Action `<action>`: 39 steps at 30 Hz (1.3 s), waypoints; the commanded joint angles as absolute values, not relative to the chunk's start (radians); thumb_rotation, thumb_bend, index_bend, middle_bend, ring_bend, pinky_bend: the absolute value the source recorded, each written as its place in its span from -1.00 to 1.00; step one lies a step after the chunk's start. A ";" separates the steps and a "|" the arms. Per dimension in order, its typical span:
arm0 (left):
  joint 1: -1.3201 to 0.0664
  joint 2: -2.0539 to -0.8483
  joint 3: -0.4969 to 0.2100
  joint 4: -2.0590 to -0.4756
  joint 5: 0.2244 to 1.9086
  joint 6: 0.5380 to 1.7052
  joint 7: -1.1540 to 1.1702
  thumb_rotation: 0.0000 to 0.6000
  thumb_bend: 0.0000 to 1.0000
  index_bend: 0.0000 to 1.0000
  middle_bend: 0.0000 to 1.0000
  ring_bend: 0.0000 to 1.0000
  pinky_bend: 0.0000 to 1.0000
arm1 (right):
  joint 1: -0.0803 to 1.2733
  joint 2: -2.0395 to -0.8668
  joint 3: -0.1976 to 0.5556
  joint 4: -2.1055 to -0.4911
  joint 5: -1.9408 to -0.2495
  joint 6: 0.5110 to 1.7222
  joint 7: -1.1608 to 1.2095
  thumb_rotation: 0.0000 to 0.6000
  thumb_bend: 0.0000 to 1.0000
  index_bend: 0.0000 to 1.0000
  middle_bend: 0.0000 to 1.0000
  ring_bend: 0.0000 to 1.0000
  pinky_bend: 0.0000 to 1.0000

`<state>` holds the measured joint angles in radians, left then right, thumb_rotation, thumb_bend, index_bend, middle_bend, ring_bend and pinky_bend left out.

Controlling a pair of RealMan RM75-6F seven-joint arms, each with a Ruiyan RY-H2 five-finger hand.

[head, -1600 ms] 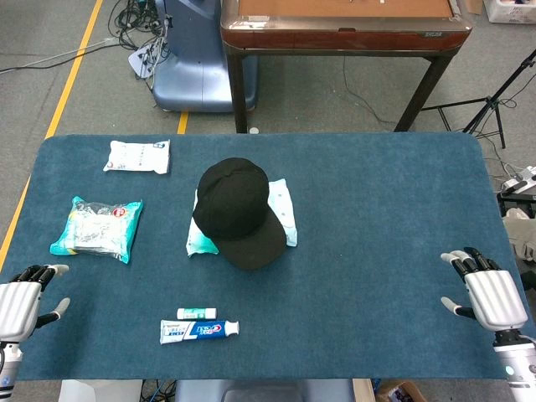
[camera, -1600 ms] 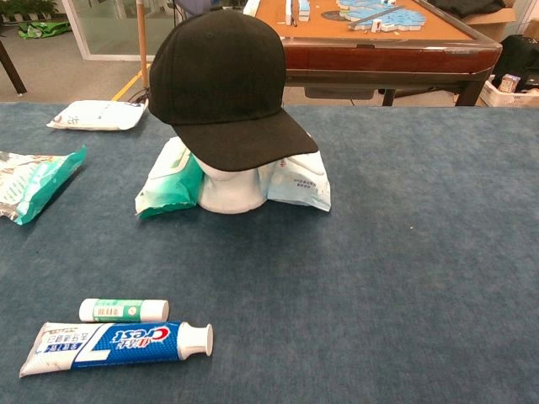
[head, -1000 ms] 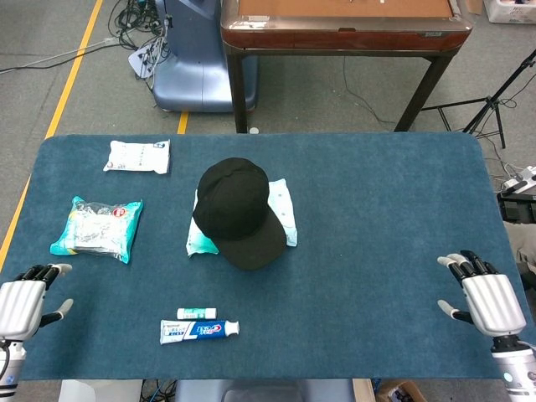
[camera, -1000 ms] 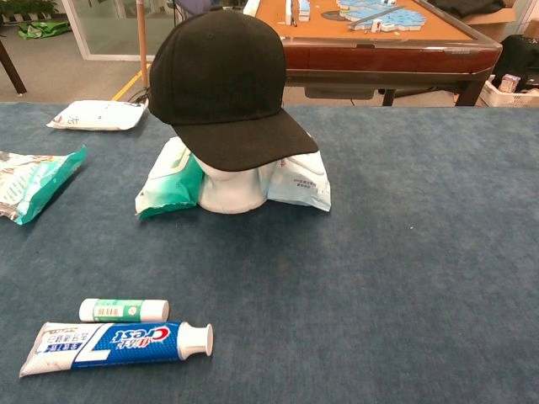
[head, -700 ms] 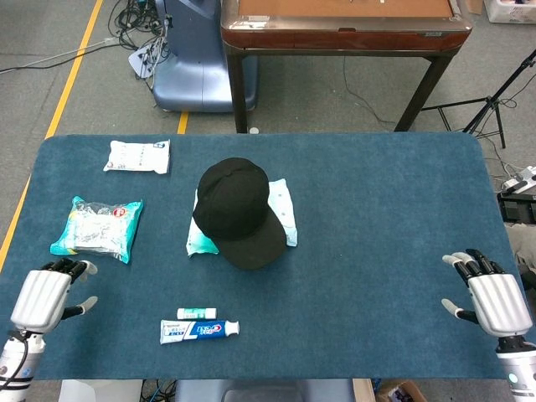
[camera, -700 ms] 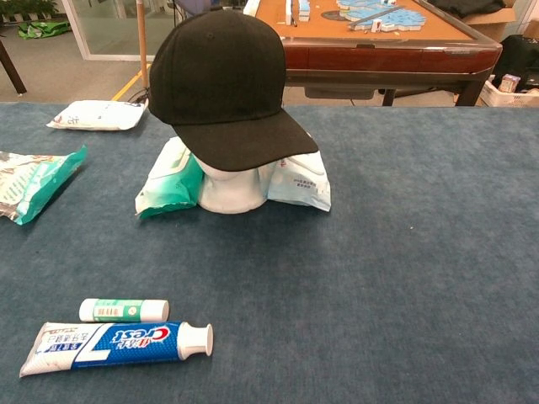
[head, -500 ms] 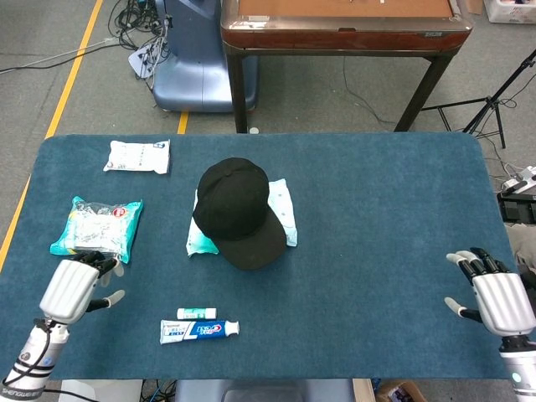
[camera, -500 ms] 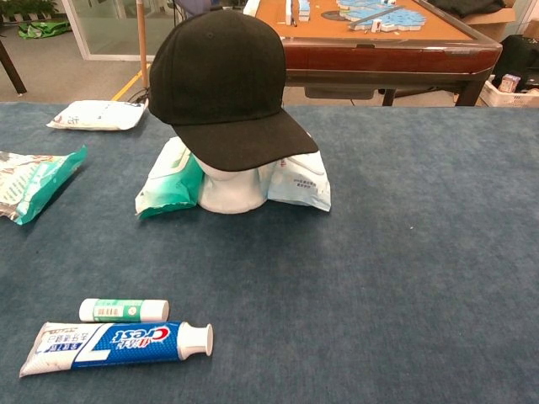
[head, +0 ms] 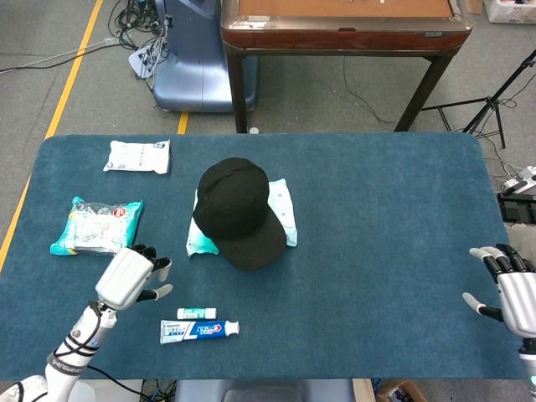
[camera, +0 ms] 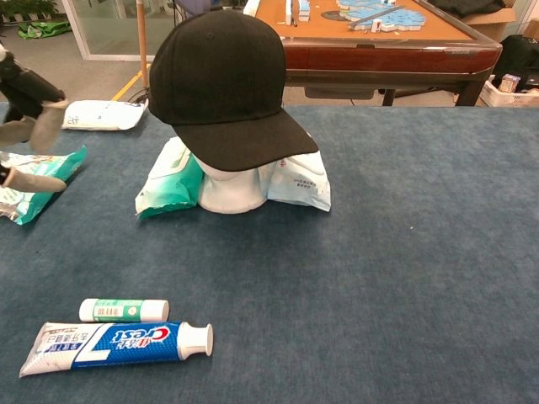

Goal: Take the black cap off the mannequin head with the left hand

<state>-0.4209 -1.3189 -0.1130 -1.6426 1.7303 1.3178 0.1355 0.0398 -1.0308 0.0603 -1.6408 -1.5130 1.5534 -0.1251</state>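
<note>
Black cap (head: 239, 211) sits ahead and to the right of my left hand (head: 127, 275), fingers spread, empty, well apart; brim faces me.

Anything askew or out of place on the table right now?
Nothing damaged or spilled. One oddity: the white mannequin head under the black cap is wedged between two wipe packets, a green one and a pale blue one, apparently as props. The cap sits with its brim pointing toward the robot.
</note>
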 commanded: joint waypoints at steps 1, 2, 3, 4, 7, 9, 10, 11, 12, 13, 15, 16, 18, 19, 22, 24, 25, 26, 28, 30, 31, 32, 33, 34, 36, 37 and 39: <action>-0.446 -1.345 -0.115 -1.627 1.728 1.292 0.145 1.00 -1.00 0.43 0.88 0.27 0.24 | 0.034 -1.021 0.067 -1.648 -1.503 1.560 -0.115 1.00 -1.00 -0.42 -0.40 -0.62 -0.24; -0.455 -1.356 -0.115 -1.620 1.728 1.284 0.150 1.00 -1.00 0.43 0.88 0.27 0.24 | 0.031 -1.017 0.070 -1.649 -1.499 1.563 -0.111 1.00 -1.00 -0.42 -0.40 -0.62 -0.24; -0.461 -1.365 -0.115 -1.614 1.727 1.280 0.153 1.00 -1.00 0.44 0.88 0.27 0.25 | 0.030 -1.015 0.071 -1.650 -1.497 1.565 -0.108 1.00 -1.00 -0.42 -0.40 -0.62 -0.24; -0.469 -1.376 -0.117 -1.608 1.723 1.274 0.158 1.00 -1.00 0.44 0.89 0.28 0.25 | 0.027 -1.011 0.073 -1.651 -1.494 1.567 -0.105 1.00 -1.00 -0.42 -0.40 -0.62 -0.24; -0.486 -1.402 -0.125 -1.601 1.712 1.266 0.163 1.00 -1.00 0.45 0.91 0.29 0.26 | 0.022 -1.004 0.076 -1.657 -1.485 1.570 -0.101 1.00 -1.00 -0.42 -0.40 -0.62 -0.24; -0.498 -1.416 -0.131 -1.599 1.704 1.260 0.170 1.00 -1.00 0.45 0.91 0.30 0.26 | 0.019 -0.999 0.077 -1.662 -1.480 1.571 -0.102 1.00 -1.00 -0.42 -0.40 -0.62 -0.24; -0.502 -1.421 -0.134 -1.597 1.700 1.258 0.175 1.00 -1.00 0.45 0.91 0.30 0.26 | 0.018 -0.997 0.077 -1.663 -1.479 1.570 -0.102 1.00 -1.00 -0.42 -0.40 -0.62 -0.24; -0.506 -1.425 -0.136 -1.597 1.696 1.255 0.180 1.00 -1.00 0.45 0.91 0.30 0.26 | 0.018 -0.996 0.078 -1.664 -1.477 1.570 -0.101 1.00 -1.00 -0.42 -0.40 -0.61 -0.24; -0.510 -1.429 -0.139 -1.597 1.691 1.255 0.184 1.00 -1.00 0.45 0.91 0.30 0.26 | 0.018 -0.995 0.078 -1.665 -1.476 1.569 -0.101 1.00 -1.00 -0.42 -0.40 -0.62 -0.24; -0.514 -1.435 -0.144 -1.596 1.687 1.256 0.187 1.00 -1.00 0.45 0.91 0.30 0.26 | 0.018 -0.993 0.079 -1.667 -1.474 1.566 -0.101 1.00 -1.00 -0.42 -0.40 -0.62 -0.24; -0.521 -1.443 -0.146 -1.594 1.684 1.258 0.188 1.00 -1.00 0.45 0.91 0.30 0.26 | 0.017 -0.990 0.078 -1.669 -1.473 1.562 -0.100 1.00 -1.00 -0.42 -0.40 -0.62 -0.24; -0.526 -1.448 -0.146 -1.591 1.686 1.258 0.188 1.00 -1.00 0.45 0.91 0.30 0.27 | 0.017 -0.988 0.078 -1.670 -1.472 1.561 -0.099 1.00 -1.00 -0.42 -0.40 -0.62 -0.24; -0.537 -1.458 -0.144 -1.582 1.692 1.257 0.192 1.00 -1.00 0.45 0.92 0.30 0.27 | 0.016 -0.986 0.079 -1.672 -1.470 1.560 -0.097 1.00 -1.00 -0.42 -0.40 -0.62 -0.24; -0.540 -1.464 -0.143 -1.578 1.696 1.259 0.193 1.00 -1.00 0.46 0.92 0.30 0.28 | 0.016 -0.985 0.079 -1.672 -1.469 1.560 -0.096 1.00 -1.00 -0.42 -0.40 -0.62 -0.24; -0.549 -1.486 -0.138 -1.556 1.709 1.271 0.193 1.00 -1.00 0.46 0.93 0.32 0.29 | 0.014 -0.982 0.080 -1.673 -1.468 1.560 -0.092 1.00 -1.00 -0.42 -0.40 -0.62 -0.24; -0.552 -1.496 -0.136 -1.546 1.715 1.281 0.194 1.00 -1.00 0.48 0.95 0.34 0.32 | 0.013 -0.981 0.080 -1.674 -1.469 1.560 -0.089 1.00 -1.00 -0.42 -0.40 -0.62 -0.24; -0.553 -1.503 -0.135 -1.540 1.720 1.291 0.194 1.00 -1.00 0.49 0.96 0.35 0.34 | 0.013 -0.980 0.081 -1.674 -1.469 1.560 -0.088 1.00 -1.00 -0.42 -0.40 -0.62 -0.24; -0.553 -1.509 -0.135 -1.537 1.724 1.300 0.193 1.00 -1.00 0.50 0.98 0.38 0.37 | 0.013 -0.980 0.081 -1.674 -1.468 1.559 -0.087 1.00 -1.00 -0.42 -0.40 -0.62 -0.24; -0.554 -1.521 -0.134 -1.528 1.730 1.315 0.194 1.00 -1.00 0.54 1.00 0.43 0.42 | 0.014 -0.979 0.081 -1.674 -1.467 1.555 -0.086 1.00 -1.00 -0.42 -0.40 -0.62 -0.24; -0.559 -1.529 -0.133 -1.521 1.732 1.318 0.199 1.00 -1.00 0.59 1.00 0.50 0.49 | 0.015 -0.979 0.081 -1.674 -1.466 1.552 -0.086 1.00 -1.00 -0.42 -0.40 -0.62 -0.24; -0.562 -1.531 -0.133 -1.519 1.732 1.316 0.202 1.00 -1.00 0.61 1.00 0.52 0.52 | 0.015 -0.978 0.081 -1.674 -1.466 1.551 -0.086 1.00 -1.00 -0.42 -0.40 -0.62 -0.24; -0.565 -1.532 -0.133 -1.518 1.732 1.314 0.204 1.00 -1.00 0.63 1.00 0.56 0.56 | 0.015 -0.978 0.081 -1.674 -1.465 1.550 -0.086 1.00 -1.00 -0.42 -0.40 -0.62 -0.24; -0.569 -1.534 -0.133 -1.517 1.730 1.311 0.206 1.00 -1.00 0.66 1.00 0.59 0.59 | 0.015 -0.978 0.081 -1.674 -1.465 1.550 -0.086 1.00 -1.00 -0.42 -0.40 -0.62 -0.24; -0.573 -1.535 -0.133 -1.517 1.728 1.306 0.207 1.00 -1.00 0.69 1.00 0.63 0.62 | 0.015 -0.978 0.082 -1.674 -1.465 1.550 -0.086 1.00 -1.00 -0.42 -0.40 -0.62 -0.24; -0.582 -1.537 -0.134 -1.516 1.723 1.296 0.211 1.00 -1.00 0.72 1.00 0.66 0.65 | 0.015 -0.979 0.082 -1.674 -1.464 1.549 -0.086 1.00 -1.00 -0.42 -0.40 -0.62 -0.24; -0.587 -1.539 -0.136 -1.513 1.722 1.293 0.215 1.00 -1.00 0.72 1.00 0.67 0.65 | 0.015 -0.979 0.083 -1.674 -1.463 1.548 -0.086 1.00 -1.00 -0.42 -0.40 -0.62 -0.24; -0.595 -1.543 -0.138 -1.508 1.716 1.283 0.217 1.00 -1.00 0.73 1.00 0.67 0.66 | 0.015 -0.978 0.083 -1.673 -1.462 1.547 -0.085 1.00 -1.00 -0.42 -0.40 -0.62 -0.24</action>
<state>-0.5922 -1.5409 -0.1368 -1.5097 1.7184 1.2861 0.2175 0.0152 -0.9779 0.0832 -1.6735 -1.4619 1.5473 -0.0856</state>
